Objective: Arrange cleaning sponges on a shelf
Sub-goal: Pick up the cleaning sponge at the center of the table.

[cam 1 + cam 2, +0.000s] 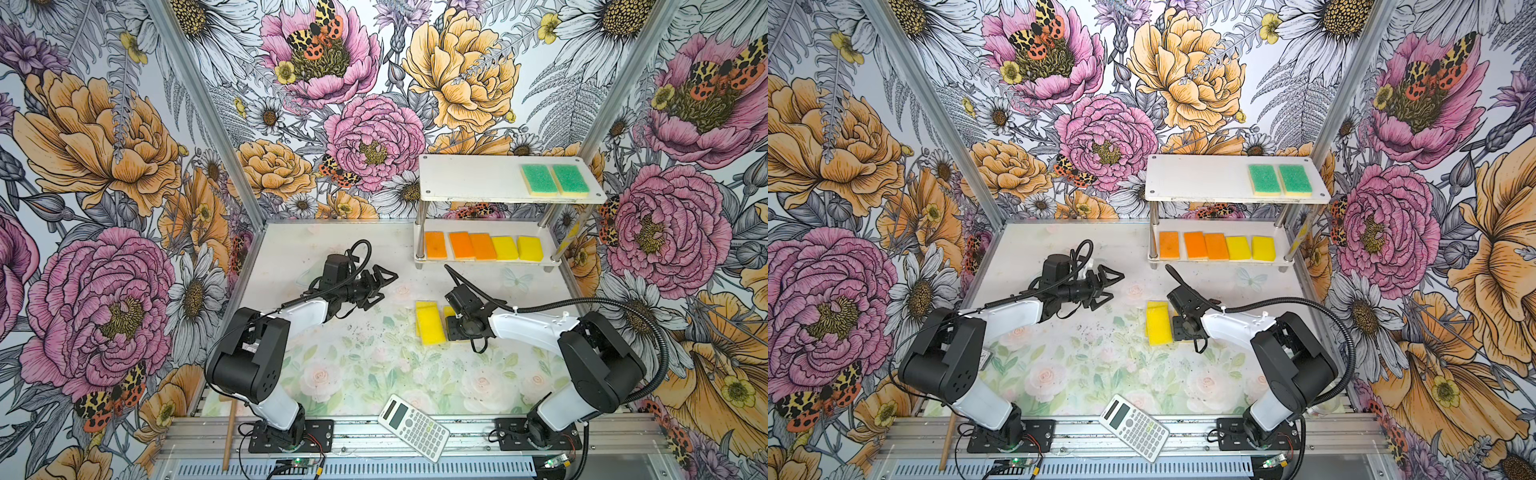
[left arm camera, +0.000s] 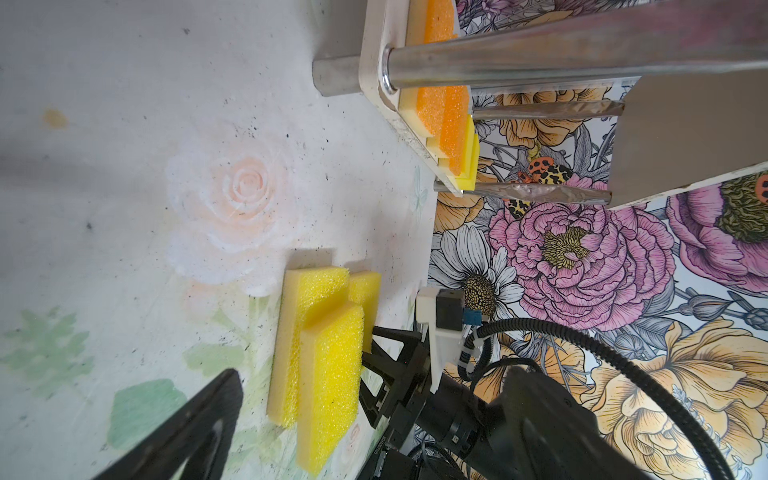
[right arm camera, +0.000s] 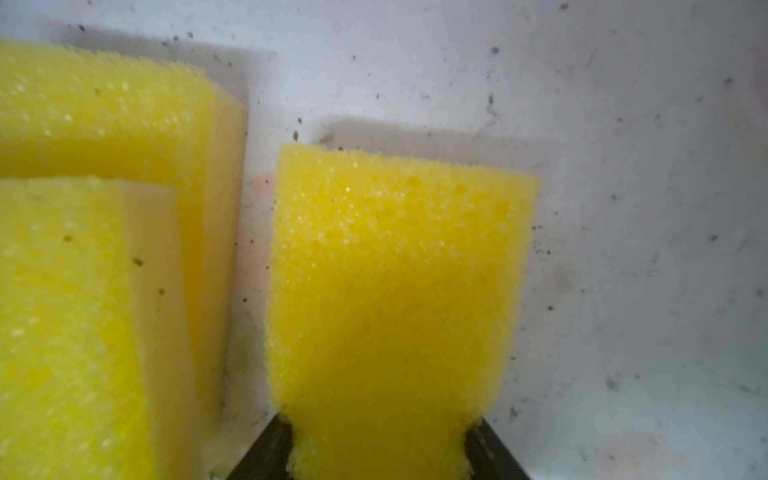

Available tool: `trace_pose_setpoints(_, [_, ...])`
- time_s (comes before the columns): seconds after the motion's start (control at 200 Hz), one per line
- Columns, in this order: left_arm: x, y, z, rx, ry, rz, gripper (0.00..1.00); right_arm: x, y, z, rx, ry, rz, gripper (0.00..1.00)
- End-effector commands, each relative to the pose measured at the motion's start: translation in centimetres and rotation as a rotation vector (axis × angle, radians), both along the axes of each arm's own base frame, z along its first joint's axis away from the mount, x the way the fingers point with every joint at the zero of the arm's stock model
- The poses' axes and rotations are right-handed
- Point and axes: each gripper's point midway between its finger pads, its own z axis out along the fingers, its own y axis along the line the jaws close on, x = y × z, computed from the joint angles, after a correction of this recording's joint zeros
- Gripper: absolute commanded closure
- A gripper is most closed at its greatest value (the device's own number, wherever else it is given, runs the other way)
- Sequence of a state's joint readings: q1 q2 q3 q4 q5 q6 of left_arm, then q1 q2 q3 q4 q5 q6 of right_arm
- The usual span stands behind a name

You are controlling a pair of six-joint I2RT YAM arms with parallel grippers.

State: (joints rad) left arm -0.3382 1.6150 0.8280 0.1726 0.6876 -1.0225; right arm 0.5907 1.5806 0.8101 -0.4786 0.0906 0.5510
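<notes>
— Beyond my right jaws, across the table (image 1: 365, 374), stands the shelf (image 1: 469, 174), well apart from them. Its top board carries two green sponges (image 1: 539, 179) side by side at one end. The lower board has three orange sponges (image 1: 461, 245), then two yellow sponges (image 1: 505, 248), all in one row.

— Seven up, then. What's down by the jaws?

— Just beside the right jaws, toward my left arm, there's a yellow stack (image 1: 431, 326), one pad lying on another. Between the jaws is the single yellow sponge (image 3: 395, 270).

— Got it?

— Yes, the right gripper (image 3: 378, 432) is clamped on its near end. In the wrist view the foam necks in where each finger bites. I judge it flat on the table, not yet lifted.

— And the left?

— The left gripper (image 1: 386, 286) hangs with jaws wide apart and nothing between them, well away from every sponge.

— Which step is this?

— Picking, I'd say, the eighth sponge of ten. Next I want a straight lift, clear of the stack beside the jaws so I don't drag it. Then it's a carry out ahead of the jaws to the shelf. The lower row looks nearly full to me. The bare stretch of the top board beside the greens seems the likelier spot, so I'd rise above that board's edge before moving in.
</notes>
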Motion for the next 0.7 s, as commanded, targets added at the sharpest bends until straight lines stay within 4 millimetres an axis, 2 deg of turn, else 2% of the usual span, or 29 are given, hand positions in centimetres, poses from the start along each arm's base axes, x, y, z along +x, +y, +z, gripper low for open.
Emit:
trace_pose_setpoints(0.0, [0.3,-0.2,0.2,0.006,-0.014,-0.003,0.01,-1.9,-0.2,-0.9,-0.018,0.088,0.01,0.49])
trace_pose_setpoints(0.36, [0.2,0.3,0.2,0.004,-0.015,0.004,0.01,-0.7,-0.2,3.3,0.018,0.023,0.024,0.53])
trace_pose_setpoints(0.696, [0.2,0.3,0.3,0.003,-0.019,0.001,0.01,0.9,-1.3,10.4,0.072,-0.074,0.03,0.54])
